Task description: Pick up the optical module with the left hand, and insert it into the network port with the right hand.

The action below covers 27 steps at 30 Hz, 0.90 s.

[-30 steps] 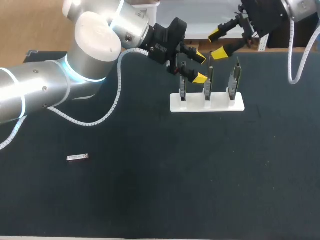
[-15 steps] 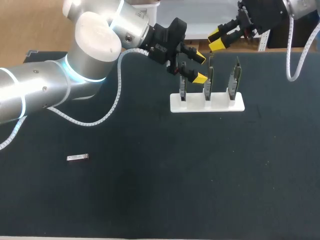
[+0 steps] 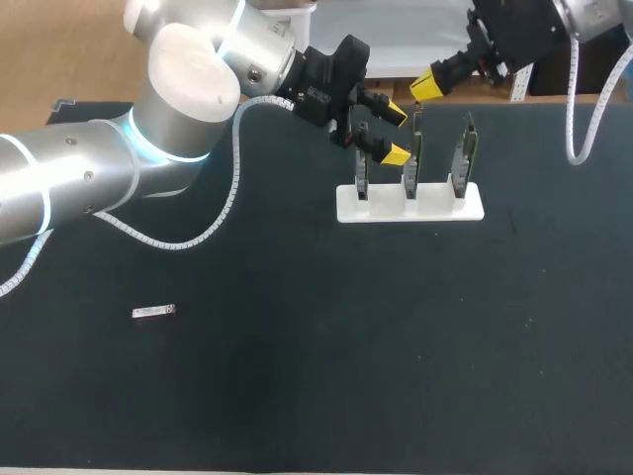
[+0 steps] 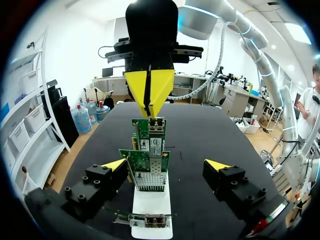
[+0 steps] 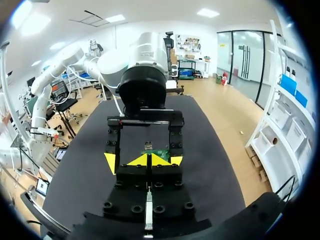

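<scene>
right end effector (image 3: 425, 85), fingertips (image 3: 419, 89) now together

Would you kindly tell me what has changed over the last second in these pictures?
The right gripper closed its fingers, which had been spread apart. The left gripper stayed open at the card stand, and the optical module stayed lying on the table.

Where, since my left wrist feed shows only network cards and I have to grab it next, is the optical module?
Observer: The optical module lies flat on the table, on the left arm's side and closer to the robot than the card stand.
Operator: Is anything touching it?
Observer: No. It lies alone. The left gripper hangs open over the white card stand, well away from it.
</scene>
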Each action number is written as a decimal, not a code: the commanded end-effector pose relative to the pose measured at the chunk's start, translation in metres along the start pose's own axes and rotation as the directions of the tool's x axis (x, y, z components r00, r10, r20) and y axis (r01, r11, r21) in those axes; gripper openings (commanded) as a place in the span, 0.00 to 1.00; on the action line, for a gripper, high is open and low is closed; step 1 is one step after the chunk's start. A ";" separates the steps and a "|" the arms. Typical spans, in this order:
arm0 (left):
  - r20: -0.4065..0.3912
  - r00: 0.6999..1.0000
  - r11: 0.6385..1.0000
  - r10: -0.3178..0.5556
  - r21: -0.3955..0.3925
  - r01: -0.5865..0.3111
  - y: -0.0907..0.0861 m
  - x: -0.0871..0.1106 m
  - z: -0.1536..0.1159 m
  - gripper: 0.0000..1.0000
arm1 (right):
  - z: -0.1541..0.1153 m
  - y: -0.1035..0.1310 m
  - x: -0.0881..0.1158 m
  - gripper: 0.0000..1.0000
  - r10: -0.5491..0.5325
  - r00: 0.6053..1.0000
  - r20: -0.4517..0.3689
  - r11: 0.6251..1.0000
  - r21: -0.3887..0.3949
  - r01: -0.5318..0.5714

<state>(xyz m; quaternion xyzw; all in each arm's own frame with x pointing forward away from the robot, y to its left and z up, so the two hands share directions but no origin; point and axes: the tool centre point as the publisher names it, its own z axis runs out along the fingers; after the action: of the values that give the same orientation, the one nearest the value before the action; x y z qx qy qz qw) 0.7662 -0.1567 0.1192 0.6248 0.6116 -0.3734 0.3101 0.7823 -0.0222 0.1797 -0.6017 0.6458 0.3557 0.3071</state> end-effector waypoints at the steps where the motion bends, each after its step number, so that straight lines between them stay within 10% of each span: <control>1: -0.005 1.000 1.000 -0.002 0.003 0.002 0.001 -0.001 0.000 1.00 | 0.002 0.000 0.001 0.00 0.003 1.000 -0.007 1.000 -0.001 -0.003; 27: -0.005 1.000 1.000 -0.002 0.003 0.002 0.001 -0.001 0.000 1.00 | 0.017 -0.004 0.032 0.00 0.072 0.996 -0.061 0.997 -0.030 -0.074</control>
<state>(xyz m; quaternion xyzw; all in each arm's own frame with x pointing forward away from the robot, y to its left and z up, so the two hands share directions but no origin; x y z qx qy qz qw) 0.7662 -0.1567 0.1192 0.6248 0.6115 -0.3734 0.3101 0.7794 -0.0257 0.1462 -0.5923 0.6717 0.3558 0.2671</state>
